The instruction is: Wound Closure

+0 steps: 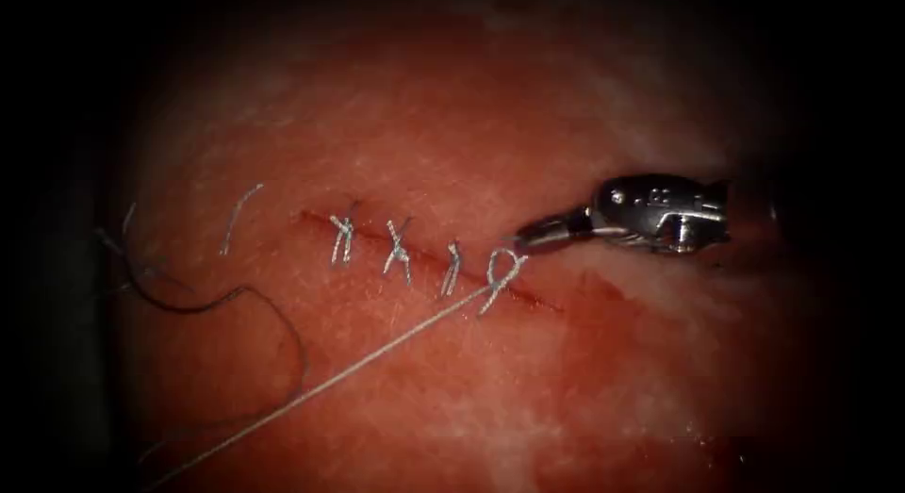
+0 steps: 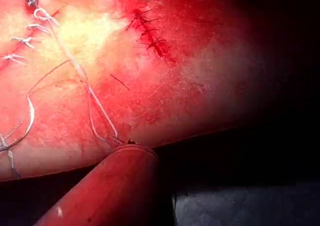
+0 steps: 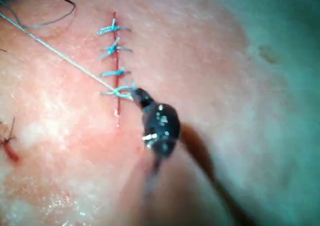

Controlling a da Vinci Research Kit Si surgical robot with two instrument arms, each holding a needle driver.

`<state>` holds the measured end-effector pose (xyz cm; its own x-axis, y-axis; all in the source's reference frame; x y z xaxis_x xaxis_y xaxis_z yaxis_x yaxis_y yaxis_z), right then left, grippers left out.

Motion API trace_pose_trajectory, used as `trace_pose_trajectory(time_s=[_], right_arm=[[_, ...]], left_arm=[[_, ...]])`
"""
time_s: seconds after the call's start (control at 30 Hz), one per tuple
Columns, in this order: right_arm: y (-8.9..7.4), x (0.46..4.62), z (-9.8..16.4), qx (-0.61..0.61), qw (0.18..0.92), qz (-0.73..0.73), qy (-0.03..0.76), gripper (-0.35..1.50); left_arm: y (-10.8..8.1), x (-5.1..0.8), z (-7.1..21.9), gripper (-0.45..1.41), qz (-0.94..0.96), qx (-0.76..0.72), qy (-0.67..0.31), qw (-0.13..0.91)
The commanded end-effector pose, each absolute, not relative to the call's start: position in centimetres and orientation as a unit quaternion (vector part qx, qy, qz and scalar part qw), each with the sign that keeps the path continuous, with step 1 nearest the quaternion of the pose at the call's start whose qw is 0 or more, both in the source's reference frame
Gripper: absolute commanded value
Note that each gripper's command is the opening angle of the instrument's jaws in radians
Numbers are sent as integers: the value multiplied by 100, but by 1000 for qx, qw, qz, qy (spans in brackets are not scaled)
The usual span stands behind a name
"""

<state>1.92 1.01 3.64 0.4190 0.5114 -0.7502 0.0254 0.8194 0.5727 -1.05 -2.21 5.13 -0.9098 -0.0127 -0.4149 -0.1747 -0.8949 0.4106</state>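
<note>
The tissue [image 1: 452,125] has a long thin cut [image 1: 434,257] with four stitches [image 1: 401,251] across it. The right tool [image 1: 528,237] comes in from the right side and lies low and almost flat over the tissue. Its jaws are closed to a thin point. They pinch the short end of the thread [image 1: 377,352] right at the last stitch, the one that is a small loop.

From that loop the long thread runs tight, down and to the left, over the tissue on the left side of the cut. I think a hard pull here could rip the thread through the soft edge of the cut. The small end could also slip out of the closed jaws, and then the loop could go slack.

The needle is something I can pick out. It is the dark curve on the far left, with its thread trailing from it.

In the left wrist view the left shaft [image 2: 115,186] sits low by the tissue edge. I cannot tell how its jaws stand.
</note>
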Motion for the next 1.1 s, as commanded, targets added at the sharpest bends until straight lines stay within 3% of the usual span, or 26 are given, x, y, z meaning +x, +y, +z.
trace_pose_trajectory(time_s=[0.03,0.5,1.1], right_arm=[[93,196,369,260,801,153,518,-35],[87,191,369,245,798,174,523,-35],[74,166,416,212,823,193,490,-35]], left_arm=[[-241,-108,516,-45,952,-208,219,41],[-292,-78,519,-45,952,-237,194,22],[-315,-82,531,-45,944,-275,178,-37]])
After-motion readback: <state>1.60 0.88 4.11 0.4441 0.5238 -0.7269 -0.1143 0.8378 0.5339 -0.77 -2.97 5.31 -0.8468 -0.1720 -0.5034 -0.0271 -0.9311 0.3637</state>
